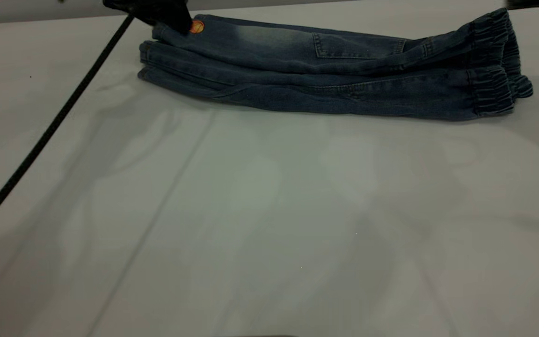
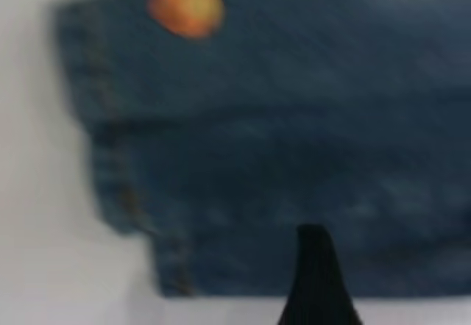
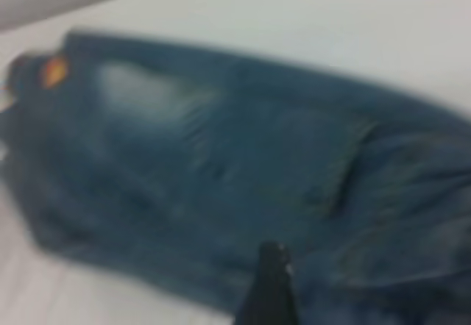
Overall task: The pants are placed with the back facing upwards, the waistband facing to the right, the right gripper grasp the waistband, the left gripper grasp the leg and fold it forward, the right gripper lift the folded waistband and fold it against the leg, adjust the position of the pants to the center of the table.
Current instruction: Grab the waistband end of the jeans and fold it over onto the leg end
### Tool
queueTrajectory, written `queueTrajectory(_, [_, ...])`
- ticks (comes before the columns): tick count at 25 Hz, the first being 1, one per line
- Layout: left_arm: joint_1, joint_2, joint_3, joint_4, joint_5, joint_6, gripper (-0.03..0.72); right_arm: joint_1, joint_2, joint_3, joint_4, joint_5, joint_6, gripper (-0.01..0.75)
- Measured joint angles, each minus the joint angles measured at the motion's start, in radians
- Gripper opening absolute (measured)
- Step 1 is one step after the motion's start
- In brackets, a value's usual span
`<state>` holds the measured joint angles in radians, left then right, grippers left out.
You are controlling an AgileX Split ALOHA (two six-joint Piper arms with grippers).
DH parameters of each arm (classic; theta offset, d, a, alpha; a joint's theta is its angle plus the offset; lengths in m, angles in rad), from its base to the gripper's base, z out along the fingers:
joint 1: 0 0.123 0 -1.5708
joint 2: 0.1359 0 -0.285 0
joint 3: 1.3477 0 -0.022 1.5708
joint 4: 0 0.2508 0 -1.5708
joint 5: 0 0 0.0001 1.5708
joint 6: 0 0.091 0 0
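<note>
No readable writing on the pants (image 1: 325,70); left gripper (image 1: 176,21) over the leg (image 1: 232,40), grip unclear.

The left end effector (image 1: 157,14) shows in the exterior view as a bulky, matte black, irregular mass with no markings or screws to be made out. A thin, straight black bar or cable (image 1: 49,128) with a faintly ribbed texture runs from it. In the left wrist view only one black fingertip (image 2: 318,284) shows, tapered with a rounded tip. The right end effector (image 3: 268,288) shows in its wrist view as one narrow black finger with a slight pale glint.
</note>
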<state>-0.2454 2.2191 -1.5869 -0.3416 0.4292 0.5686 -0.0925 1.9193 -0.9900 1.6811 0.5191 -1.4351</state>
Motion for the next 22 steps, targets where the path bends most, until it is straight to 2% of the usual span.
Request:
queueTrajectory(4, [-0.033, 0.018, -0.036, -0.005, 0.065, -0.001, 0.461, 0.000, 0.015, 0.000, -0.079, 0.060, 0.029, 0.530])
queueTrajectory(12, [-0.148, 0.090, -0.056, -0.050, 0.034, -0.002, 0.461, 0.015, 0.076, -0.006, -0.078, 0.148, 0.015, 0.530])
queueTrajectory(22, [-0.173, 0.231, -0.191, -0.166, -0.027, -0.002, 0.461, 0.015, 0.076, -0.009, -0.068, 0.172, -0.005, 0.528])
